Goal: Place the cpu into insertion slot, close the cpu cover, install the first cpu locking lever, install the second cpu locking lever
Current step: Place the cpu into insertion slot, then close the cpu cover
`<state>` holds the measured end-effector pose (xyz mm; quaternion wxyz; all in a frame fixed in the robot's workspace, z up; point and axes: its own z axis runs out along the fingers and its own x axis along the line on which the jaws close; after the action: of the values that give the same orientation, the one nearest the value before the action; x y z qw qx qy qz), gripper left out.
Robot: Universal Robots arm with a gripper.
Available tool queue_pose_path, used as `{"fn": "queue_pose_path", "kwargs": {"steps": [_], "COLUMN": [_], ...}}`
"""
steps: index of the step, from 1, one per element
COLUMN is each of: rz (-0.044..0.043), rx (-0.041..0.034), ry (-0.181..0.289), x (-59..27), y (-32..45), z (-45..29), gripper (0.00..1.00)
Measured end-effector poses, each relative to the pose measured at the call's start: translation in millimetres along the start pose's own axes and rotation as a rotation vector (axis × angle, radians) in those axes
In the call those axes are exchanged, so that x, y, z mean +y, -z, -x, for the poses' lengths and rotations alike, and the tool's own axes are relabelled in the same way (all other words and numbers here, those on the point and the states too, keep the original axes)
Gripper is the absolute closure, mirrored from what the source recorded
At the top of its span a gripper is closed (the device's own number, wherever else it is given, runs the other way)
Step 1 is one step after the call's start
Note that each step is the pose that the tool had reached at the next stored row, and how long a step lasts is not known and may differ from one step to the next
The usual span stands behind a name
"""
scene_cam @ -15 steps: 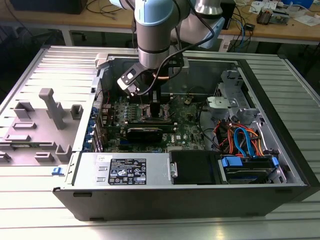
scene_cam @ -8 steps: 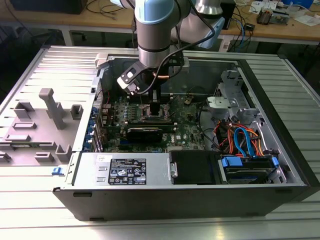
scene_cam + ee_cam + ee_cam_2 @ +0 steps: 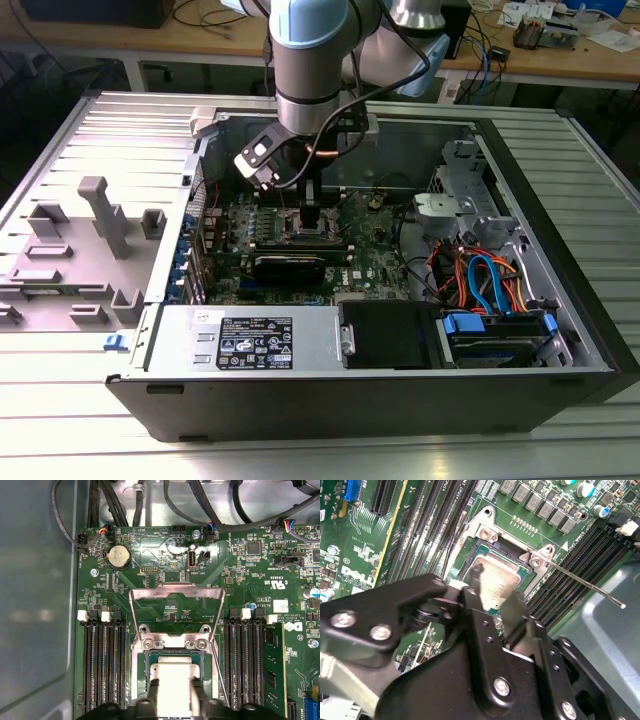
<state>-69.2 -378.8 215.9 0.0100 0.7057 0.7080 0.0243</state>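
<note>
Gripper [image 3: 174, 684] fingers [image 3: 198, 692] pinch the cpu [image 3: 173, 672] by opposite edges at the insertion slot [image 3: 172, 656]; judged light, stiff, fragile underneath, so edge grip only.

The case [image 3: 430, 123] lies open on top, so the way straight down to the socket is free. There the gripper [image 3: 175, 685] stands with its fingers [image 3: 154, 692] against two sides of the cpu [image 3: 172, 672]. Just beyond the socket the cpu cover [image 3: 176, 588] stands swung open and a thin locking lever [image 3: 585, 585] juts out slantwise beside it, while low memory slots [image 3: 102, 665] flank both sides, with one taller memory module [image 3: 274, 670] farther out. In the exterior view the power supply [image 3: 250, 340] hems in the board toward the camera, and the drive cage [image 3: 470, 210] does so on the exterior view's right.
</note>
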Motion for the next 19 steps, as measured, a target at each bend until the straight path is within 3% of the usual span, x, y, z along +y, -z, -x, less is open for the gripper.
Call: {"fn": "queue_pose_path", "kwargs": {"steps": [1,2,19], "rz": [-0.001,-0.0017,-0.0062], "rx": [0.0,0.0003,0.0002], "ry": [0.003,0.004,0.004], "x": [0.0,0.1,0.3], "y": [1.2,2.0,3.3], "z": [0.0,0.0,-0.1], "gripper": [0.87,0.89,0.89]}}
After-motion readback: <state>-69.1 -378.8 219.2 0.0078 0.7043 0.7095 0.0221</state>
